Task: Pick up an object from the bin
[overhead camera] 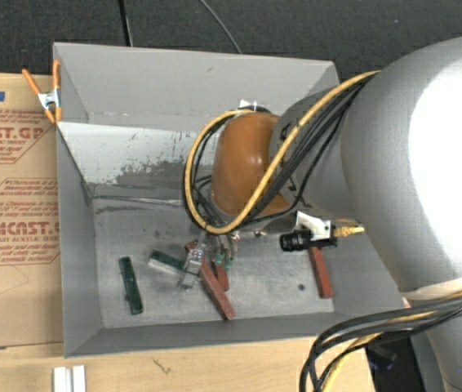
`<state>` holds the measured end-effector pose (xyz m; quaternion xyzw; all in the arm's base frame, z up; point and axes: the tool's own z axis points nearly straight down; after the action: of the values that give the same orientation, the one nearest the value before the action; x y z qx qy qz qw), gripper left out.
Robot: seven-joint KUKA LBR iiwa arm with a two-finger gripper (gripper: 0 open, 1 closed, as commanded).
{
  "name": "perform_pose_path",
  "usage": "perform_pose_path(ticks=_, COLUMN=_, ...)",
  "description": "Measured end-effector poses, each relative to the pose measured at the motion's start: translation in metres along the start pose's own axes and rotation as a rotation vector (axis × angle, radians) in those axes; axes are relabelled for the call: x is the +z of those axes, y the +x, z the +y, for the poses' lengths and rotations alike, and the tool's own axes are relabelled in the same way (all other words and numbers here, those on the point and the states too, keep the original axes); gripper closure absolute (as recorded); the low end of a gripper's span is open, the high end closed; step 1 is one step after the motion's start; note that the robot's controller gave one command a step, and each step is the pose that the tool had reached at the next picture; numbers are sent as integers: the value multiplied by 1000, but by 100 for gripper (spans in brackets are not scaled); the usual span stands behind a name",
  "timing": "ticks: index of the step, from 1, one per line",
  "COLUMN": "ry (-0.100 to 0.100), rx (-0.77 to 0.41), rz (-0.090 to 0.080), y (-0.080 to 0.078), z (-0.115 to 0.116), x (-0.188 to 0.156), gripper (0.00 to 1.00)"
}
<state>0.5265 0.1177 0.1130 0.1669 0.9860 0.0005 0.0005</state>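
Camera view: the arm [410, 153] reaches into the grey metal bin [76, 219] from the right. Its orange cover [243, 166], looped with yellow and black cables [194, 178], sits directly above the pincer [208, 258]. The pincer is low over the bin floor, about the middle of it. I cannot tell whether it is apart or together, because the cover and cables crowd it and small things lie right at its tip.

Nearest to it are 2 red-brown sticks [216, 288]. They lie close together and slant from just under the pincer toward the bin's near wall. Their upper ends reach the pincer's tip, but I cannot tell whether it touches them.

Just beside the pincer, on the view's left, lies a small grey-and-green piece [166, 261]. Further left, well apart from the pincer, a dark green stick [131, 284] lies alone on the floor, nearly upright in the picture. To the right of the pincer, 1 red-brown bar [322, 273] lies on the floor close to the arm.
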Motion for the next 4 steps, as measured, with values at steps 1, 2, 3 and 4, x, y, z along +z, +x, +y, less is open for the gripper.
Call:
perform_pose_path(ticks=1, ry=3, rx=39, rz=3, y=14, z=11, x=46, gripper=0)
perform_pose_path(ticks=2, ry=0, rx=64, rz=0, y=22, z=8, x=43, gripper=100)
perform_pose_path(ticks=3, ry=0, rx=64, rz=1, y=22, z=8, x=43, gripper=100)
perform_pose_path(ticks=4, ry=3, rx=64, rz=3, y=23, z=8, x=39, gripper=100)
